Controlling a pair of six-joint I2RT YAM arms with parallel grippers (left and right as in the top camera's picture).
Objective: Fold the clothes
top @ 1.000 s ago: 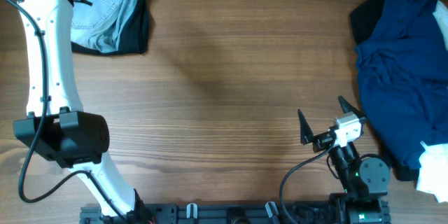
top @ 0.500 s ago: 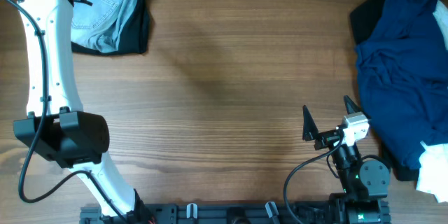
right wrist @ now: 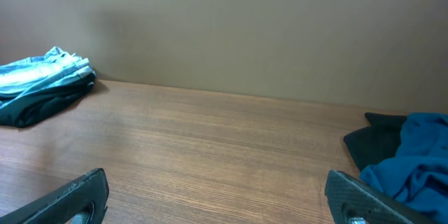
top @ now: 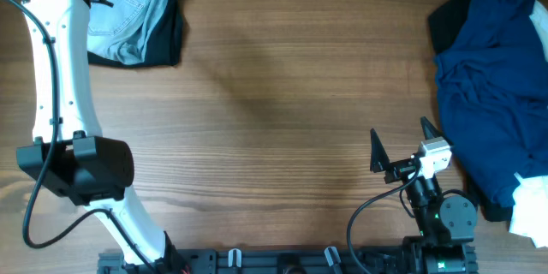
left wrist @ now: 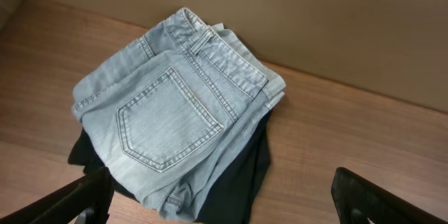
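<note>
The pale blue denim jeans (top: 128, 13) lie folded on a black garment (top: 167, 38) at the table's far left corner. In the left wrist view the jeans (left wrist: 175, 105) show a stitched back pocket, with the black garment (left wrist: 238, 182) under them. My left gripper (left wrist: 224, 206) is open and empty, above the near edge of the stack. My right gripper (top: 401, 144) is open and empty near the front right, well above bare wood (right wrist: 217, 196). A pile of navy clothes (top: 488, 86) lies at the right; it also shows in the right wrist view (right wrist: 413, 161).
A black garment (top: 445, 17) lies under the navy pile at the far right. Something white (top: 531, 205) sits at the right edge near the front. The left arm's white links (top: 60, 94) stretch along the left side.
My right gripper shifted slightly right between one second ago and half a second ago, then stayed still. The left arm and the clothes have not moved.
</note>
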